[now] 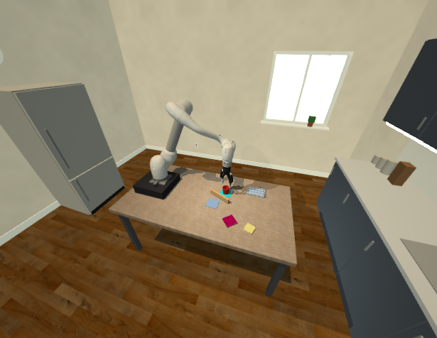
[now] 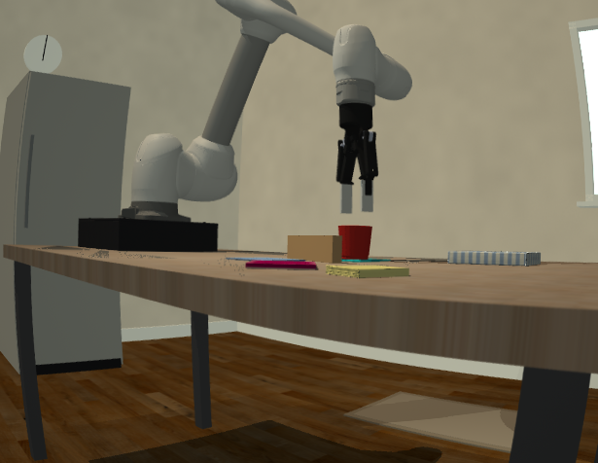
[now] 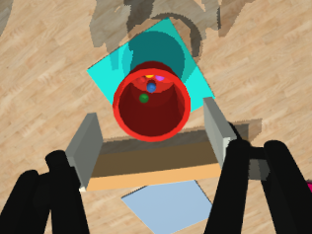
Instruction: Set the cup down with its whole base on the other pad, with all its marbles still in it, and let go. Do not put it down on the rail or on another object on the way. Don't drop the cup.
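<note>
The red cup [image 1: 225, 189] stands upright on the teal pad [image 3: 112, 75], near the middle of the table. It also shows in the side view [image 2: 354, 241] and the wrist view [image 3: 152, 100], where several marbles [image 3: 151, 87] lie inside it. My gripper [image 2: 356, 203] is open and empty, straight above the cup with a clear gap below the fingertips; it also shows in the wrist view [image 3: 151, 140]. The wooden rail [image 1: 220, 195] lies right beside the cup. The light blue pad [image 1: 212, 202] lies on the rail's other side and also shows in the wrist view [image 3: 169, 205].
A magenta pad [image 1: 229, 220] and a yellow pad [image 1: 249, 228] lie nearer the table's front. A grey striped block [image 1: 256, 191] lies to the right of the cup. The arm's black base [image 1: 156, 183] stands at the table's left end.
</note>
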